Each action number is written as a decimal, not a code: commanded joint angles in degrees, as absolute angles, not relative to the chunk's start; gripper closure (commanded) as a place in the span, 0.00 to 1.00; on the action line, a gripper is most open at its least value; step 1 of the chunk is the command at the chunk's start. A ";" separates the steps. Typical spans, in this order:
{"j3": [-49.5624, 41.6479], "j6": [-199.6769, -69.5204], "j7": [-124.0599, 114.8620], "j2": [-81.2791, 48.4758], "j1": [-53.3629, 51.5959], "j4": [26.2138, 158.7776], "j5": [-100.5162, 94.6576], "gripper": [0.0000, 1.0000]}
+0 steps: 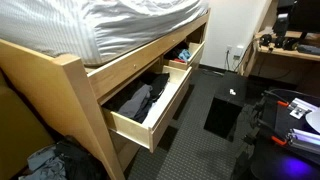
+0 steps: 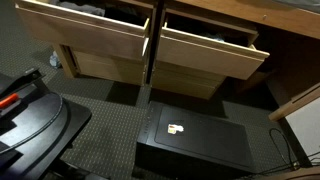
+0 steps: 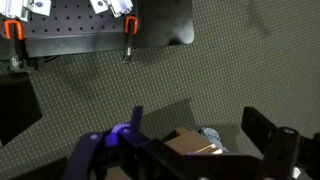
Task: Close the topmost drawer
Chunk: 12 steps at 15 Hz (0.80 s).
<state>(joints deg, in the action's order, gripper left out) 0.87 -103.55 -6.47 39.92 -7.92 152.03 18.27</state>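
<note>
The topmost drawer is a wide, shallow pale-wood box under the bed. It is pulled out, with dark grey and black clothes inside. In an exterior view it is the left of two open drawers. My gripper is open and empty in the wrist view. Its two dark fingers are wide apart over the dark carpet, with a brown block and a bit of blue cloth seen between them. The drawer is partly in the wrist view. A dark shape with a purple light, far from the drawer, seems to be my arm.
A second open drawer sits beside it and holds colourful items. A black box lies on the carpet in front. A black perforated plate with orange clamps is nearby. A desk stands at the back.
</note>
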 commanded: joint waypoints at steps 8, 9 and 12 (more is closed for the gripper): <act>2.65 -119.15 -11.91 26.07 -5.46 143.33 24.92 0.00; 2.61 -124.42 -12.56 23.24 -5.53 142.50 26.73 0.00; 2.42 -138.81 -14.48 12.73 -6.45 137.01 32.24 0.00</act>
